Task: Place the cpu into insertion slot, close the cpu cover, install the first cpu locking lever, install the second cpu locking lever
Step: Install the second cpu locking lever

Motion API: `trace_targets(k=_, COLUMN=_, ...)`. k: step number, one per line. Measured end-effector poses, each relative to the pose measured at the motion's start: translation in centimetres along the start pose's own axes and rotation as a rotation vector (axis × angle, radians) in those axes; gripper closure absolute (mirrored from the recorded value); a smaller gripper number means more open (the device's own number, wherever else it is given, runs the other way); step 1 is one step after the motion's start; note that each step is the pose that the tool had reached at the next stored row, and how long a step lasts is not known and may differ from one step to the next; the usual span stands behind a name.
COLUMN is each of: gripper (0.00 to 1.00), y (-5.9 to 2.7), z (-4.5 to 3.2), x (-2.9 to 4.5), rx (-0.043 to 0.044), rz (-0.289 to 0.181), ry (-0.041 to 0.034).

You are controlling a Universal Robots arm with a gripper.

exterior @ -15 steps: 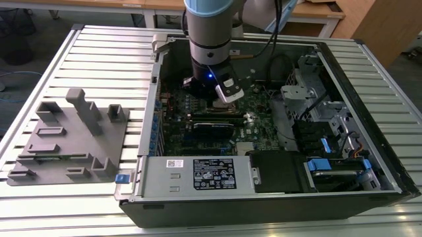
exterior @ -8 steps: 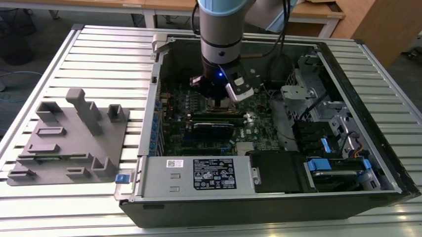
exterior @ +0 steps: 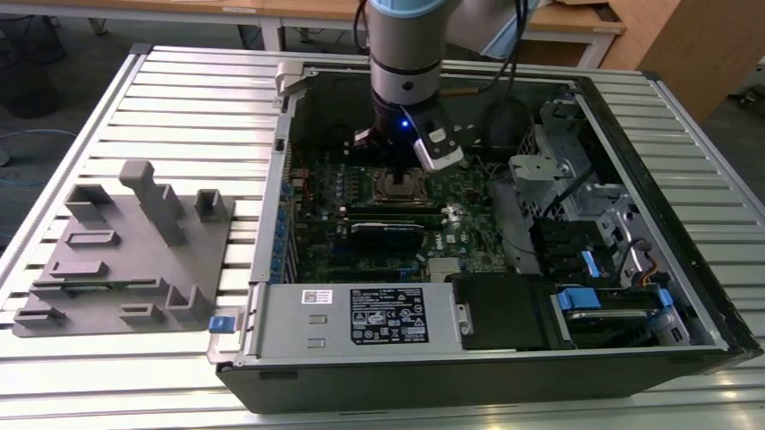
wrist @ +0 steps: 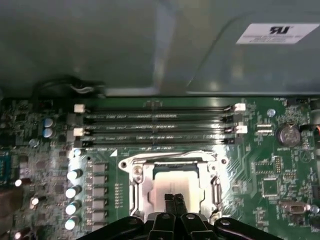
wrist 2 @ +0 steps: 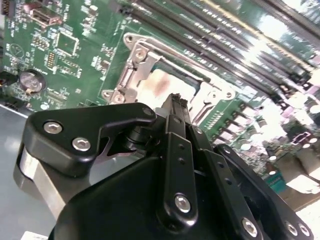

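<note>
- The gripper (wrist: 173, 199) hung just above the socket area, its two thin black fingers (wrist 2: 175, 107) pressed together with no gap visible between them and nothing held; the tips sat over the cpu's near edge.
- In the exterior view the gripper (exterior: 400, 170) hung under the arm's wrist, straight over the same spot inside the open computer case (exterior: 478, 367).
- The cpu (wrist: 172, 185) lay flat in the insertion slot (wrist: 175, 169), its pale metal face showing through the cut-out; it also showed in the second wrist view (wrist 2: 157, 85).
- The cpu cover (wrist: 141, 186) lay down around the chip, a silvery frame on all visible sides, seemingly closed flat, though glare made that hard to confirm.
- The motherboard (wrist: 265, 170) spread green around the socket, with long memory slots (wrist: 155, 127) just beyond it.
- On the slatted table (exterior: 179, 90), at the exterior view's left, a grey fixture (exterior: 125, 251) stood well apart from the case.
</note>
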State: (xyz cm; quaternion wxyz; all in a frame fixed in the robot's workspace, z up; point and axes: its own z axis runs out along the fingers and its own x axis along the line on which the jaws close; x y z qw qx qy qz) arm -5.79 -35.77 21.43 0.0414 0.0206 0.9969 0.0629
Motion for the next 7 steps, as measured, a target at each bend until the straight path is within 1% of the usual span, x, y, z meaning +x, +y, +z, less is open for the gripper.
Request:
trace_targets(k=2, gripper=0.89, y=0.06, z=0.02, x=-0.2, rx=0.0002, rz=0.0, ry=0.0)
trace_targets(k=7, gripper=0.89, y=0.07, z=0.03, x=-0.22, rx=0.0001, rz=0.0, ry=0.0)
